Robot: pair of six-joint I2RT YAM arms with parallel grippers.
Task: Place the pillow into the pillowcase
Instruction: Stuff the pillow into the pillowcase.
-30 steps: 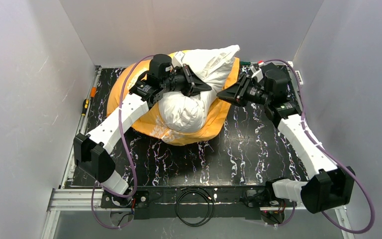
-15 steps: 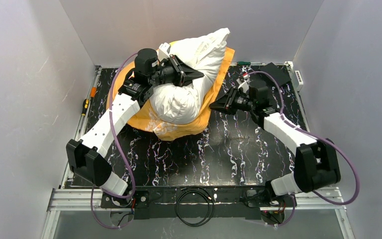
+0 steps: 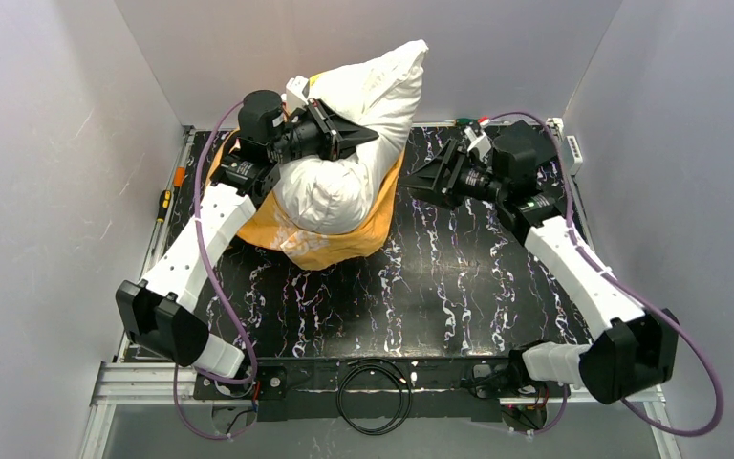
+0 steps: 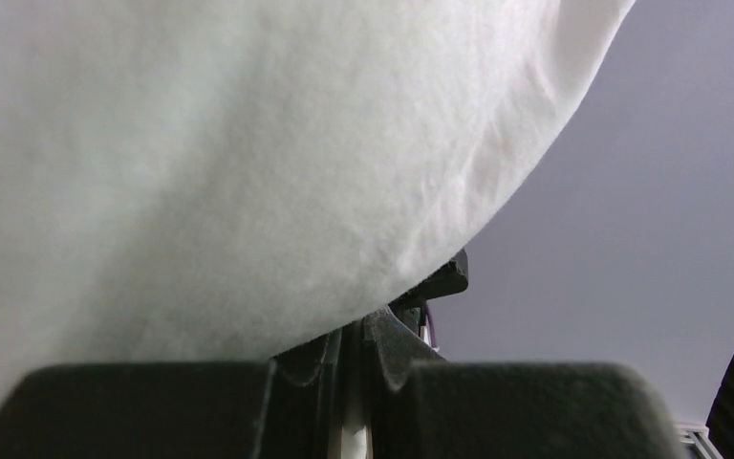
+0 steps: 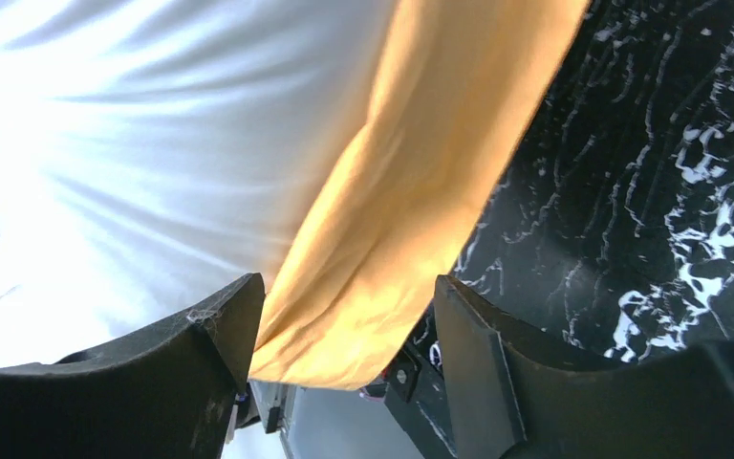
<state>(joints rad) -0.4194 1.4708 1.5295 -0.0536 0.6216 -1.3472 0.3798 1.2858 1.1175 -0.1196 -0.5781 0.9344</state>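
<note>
One pillow [image 3: 339, 186] and one pillowcase [image 3: 336, 239] are in play, both in the upper centre-left of the top view. The pillow is plump, off-white, soft and deeply creased. It is squeezed into a waist so that a rounded lower bulge sits against the orange case while a pointed corner sticks up toward the back wall. The pillowcase is bright orange cloth, bunched and wrinkled under and beside that lower bulge on the surface [image 3: 459, 287], which is glossy black with white marble veining. There is a patch of white print near the case's lower edge, too small to read. Two arms are at work, both with white links and purple cables. The left hand [image 3: 368, 137] is at the pillow's waist, its black fingers [image 4: 397, 349] pressed together with a sliver of white pillow fabric pinched between them. The right hand [image 3: 419, 182] is just right of the bundle with its jaws spread wide, and in its wrist view a fold of orange cloth hangs between the two dark fingers. One yellow-handled screwdriver [image 3: 163, 204] lies along the left rail.
</note>
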